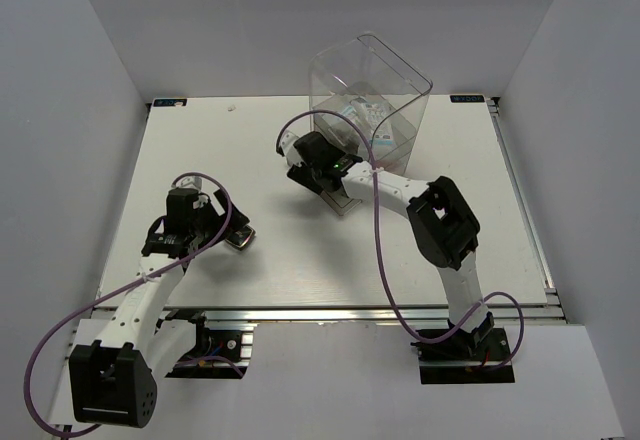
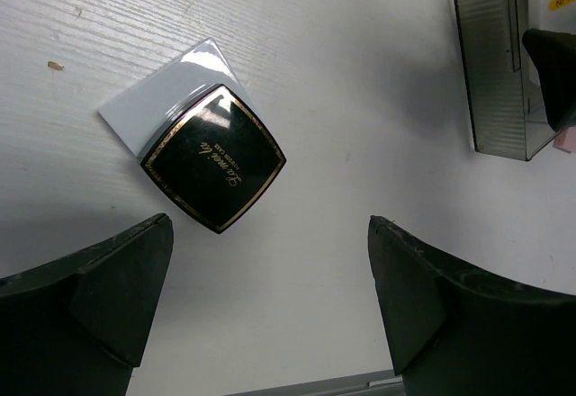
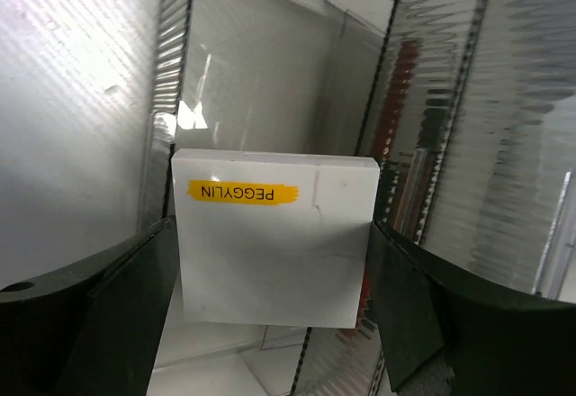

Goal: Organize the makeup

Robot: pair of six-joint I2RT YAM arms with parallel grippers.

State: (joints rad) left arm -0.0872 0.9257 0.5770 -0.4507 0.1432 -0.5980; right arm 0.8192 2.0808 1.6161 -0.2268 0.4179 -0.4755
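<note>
My table [image 1: 300,260] is white with a faint wood grain. Plain white walls [image 1: 90,60] close it on the left, the back and the right, and a metal rail [image 1: 350,312] runs along its near edge. At the back, right of the middle, stands the clear drawer case [image 1: 372,85].

My right gripper [image 3: 270,234] is at the front of this case. Its fingers press on the two sides of the white flat box [image 3: 274,270], which has a yellow label [image 3: 241,193] near its top edge. The ribbed sides of the case stand left and right of the box.

My left gripper [image 2: 270,225] hangs over the left part of the table, fingers wide apart and nothing between them. Just beyond them the black square compact [image 2: 213,157] lies flat on the table, turned like a diamond. A pale glossy square [image 2: 166,94] shows from under its far corner.
</note>
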